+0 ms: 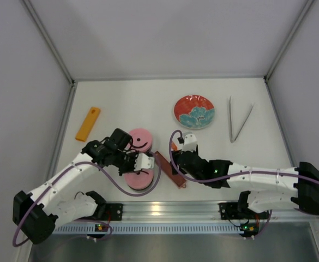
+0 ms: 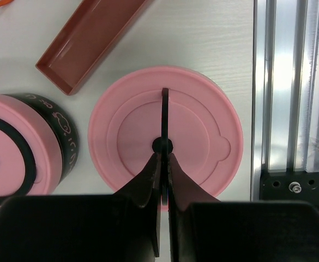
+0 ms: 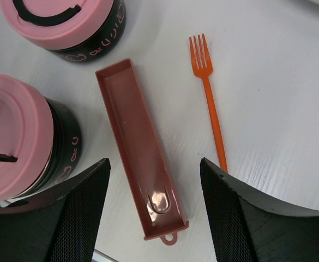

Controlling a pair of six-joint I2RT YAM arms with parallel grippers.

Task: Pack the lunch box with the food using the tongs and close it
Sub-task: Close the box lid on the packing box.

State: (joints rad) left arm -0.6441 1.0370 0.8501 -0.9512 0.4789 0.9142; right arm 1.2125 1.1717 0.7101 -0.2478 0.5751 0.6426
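Packing done: lunch box (image 1: 140, 140) lidded, tongs (image 1: 230, 120) lying on table (image 1: 126, 98); left end effector (image 2: 163, 158) pinches handle (image 2: 164, 109) of near lid (image 2: 126, 136), right end effector (image 3: 154, 164) spread.

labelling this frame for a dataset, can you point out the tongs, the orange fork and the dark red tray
tongs (image 1: 230, 120): top view, midway along one slim arm
orange fork (image 3: 212, 117): right wrist view, on the handle
dark red tray (image 3: 141, 150): right wrist view, on its bare floor

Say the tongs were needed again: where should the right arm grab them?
From above, fingers straddling both arms of the tongs near mid-length. They lie flat in a narrow V, joined end toward the robot, so squeezing there would likely close the tips.
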